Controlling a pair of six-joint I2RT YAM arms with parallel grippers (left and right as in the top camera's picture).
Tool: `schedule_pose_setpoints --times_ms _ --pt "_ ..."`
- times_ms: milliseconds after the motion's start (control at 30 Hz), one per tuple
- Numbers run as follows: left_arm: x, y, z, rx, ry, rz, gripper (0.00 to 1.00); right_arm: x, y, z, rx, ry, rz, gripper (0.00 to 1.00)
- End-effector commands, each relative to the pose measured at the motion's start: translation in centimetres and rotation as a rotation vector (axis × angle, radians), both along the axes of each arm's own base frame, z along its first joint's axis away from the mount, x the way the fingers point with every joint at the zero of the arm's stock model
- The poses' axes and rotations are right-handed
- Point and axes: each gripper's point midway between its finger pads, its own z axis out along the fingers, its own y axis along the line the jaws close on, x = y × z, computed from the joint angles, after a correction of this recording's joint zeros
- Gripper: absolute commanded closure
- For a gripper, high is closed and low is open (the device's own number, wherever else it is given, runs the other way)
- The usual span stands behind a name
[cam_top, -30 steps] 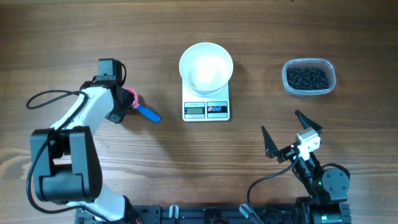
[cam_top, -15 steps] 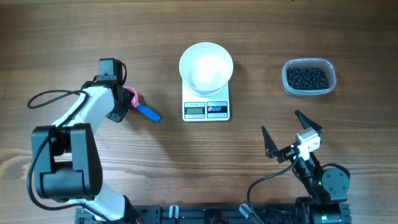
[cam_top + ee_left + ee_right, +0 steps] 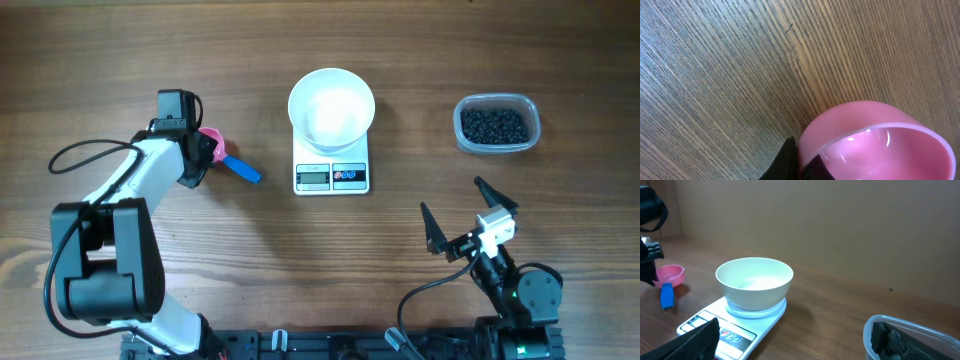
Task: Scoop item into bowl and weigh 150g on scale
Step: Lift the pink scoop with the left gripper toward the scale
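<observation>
A scoop with a pink cup (image 3: 211,139) and a blue handle (image 3: 241,170) sits left of the scale. My left gripper (image 3: 201,152) is shut on the cup's rim. In the left wrist view the pink cup (image 3: 875,145) fills the lower right, and a black finger (image 3: 786,161) presses its wall just over the wood. The white bowl (image 3: 331,105) stands empty on the white scale (image 3: 331,177). The black beads (image 3: 493,124) fill a clear tub (image 3: 530,107) at the far right. My right gripper (image 3: 457,204) stands open low on the right, holding nothing.
From the right wrist I see the bowl (image 3: 754,282) on the scale (image 3: 762,321), the tub's rim (image 3: 875,322) at the lower right and the scoop (image 3: 667,280) far left. A black cable (image 3: 75,157) loops left of the left arm.
The left gripper has shut on the scoop's pink cup. Scoop and gripper have shifted slightly towards the table's far side, the blue handle with them. The right arm has not moved.
</observation>
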Motion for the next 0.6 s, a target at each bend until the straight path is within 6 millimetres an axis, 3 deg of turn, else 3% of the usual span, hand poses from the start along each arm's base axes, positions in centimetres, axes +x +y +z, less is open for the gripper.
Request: schedule_pose_setpoints --times_ms 0,200,400,567 --pt "0.6 -0.2 3.1 -0.006 -0.073 -0.007 0.96 0.0 -0.2 0.1 -0.005 -0.011 -0.010 0.00" --pt "-1.6 -0.4 8.2 -0.008 -0.126 0.000 0.96 0.0 -0.2 0.1 -0.005 -0.011 -0.010 0.00" --pt "-2.7 -2.3 13.2 -0.111 -0.247 -0.032 0.96 0.0 -0.2 0.1 -0.005 -0.011 -0.010 0.00" --pt "-3.2 -3.5 14.5 -0.176 -0.280 -0.060 0.96 0.0 -0.2 0.1 -0.005 -0.011 -0.010 0.00"
